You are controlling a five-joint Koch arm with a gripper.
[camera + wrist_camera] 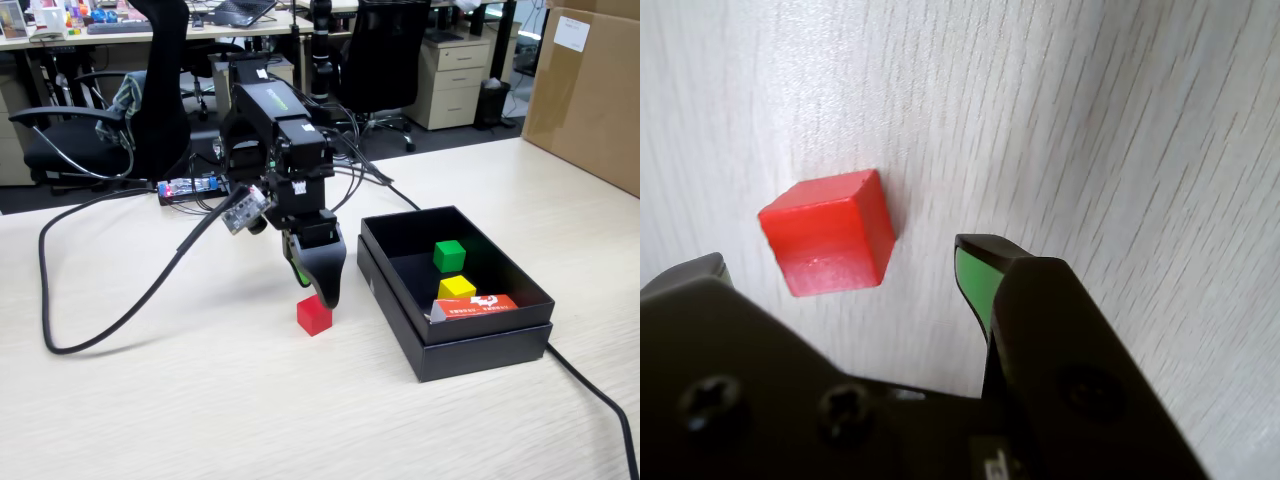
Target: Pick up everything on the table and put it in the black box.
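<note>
1. On the far left of the fixed view, a thick black cable [110, 310] makes a big loop on the pale wood table [180, 410].
2. In the upper left of that view there are black office chairs [120, 110] on the floor behind the table.
3. Near the middle of the fixed view, the black robot arm [275, 140] bends down toward the table.
4. Its hand [318, 295] points down and sits low, just above the table.
5. A red cube [314, 316] lies on the table right under the hand, a little left of the middle of the picture.
6. In the wrist view the red cube [830, 232] sits in the left middle of the picture, between the two fingers.
7. The hand [840, 265] is spread wide there. One finger shows only as a tip at the left edge. The other finger [985, 275], with a green pad, is to the right of the cube. Neither finger touches the cube.
8. To the right of the hand in the fixed view sits the black box [470, 350], open on top.
9. Inside the box are a green cube [449, 255], a yellow cube [457, 287] and a small red and white pack [478, 308] in the near corner.
10. In the upper right corner of the fixed view stands a big brown cardboard box [590, 90].
</note>
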